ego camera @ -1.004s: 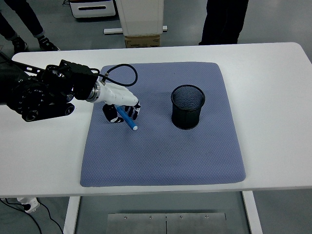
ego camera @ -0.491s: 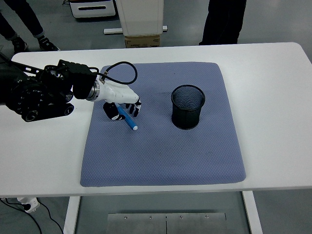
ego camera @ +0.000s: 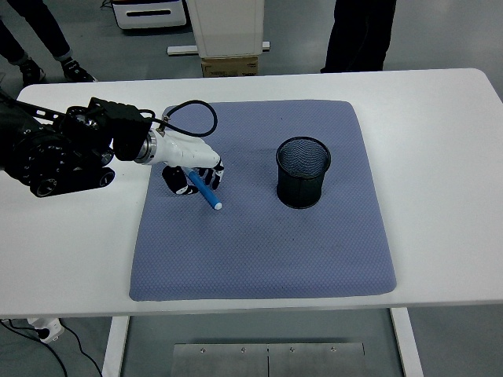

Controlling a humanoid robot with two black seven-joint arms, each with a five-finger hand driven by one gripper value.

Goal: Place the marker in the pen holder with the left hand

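Left hand (ego camera: 191, 168) is closed around the blue marker (ego camera: 203, 190) at about 9 o'clock on the mat (ego camera: 259, 236), tip slanting down toward 5 o'clock, apparently just off the fabric. Grasp looks done; the carry to the holder (ego camera: 302, 171), well apart at 3 o'clock, and the drop remain. Since the earlier frame, hand and marker have barely moved

The marker (ego camera: 204, 191) is blue with a white tip, slanting down to the right, its upper end caught in the curled fingers of the left robot hand (ego camera: 191, 169). The pen holder (ego camera: 302, 172) is a round black mesh cup, standing upright, well apart to the marker's right.
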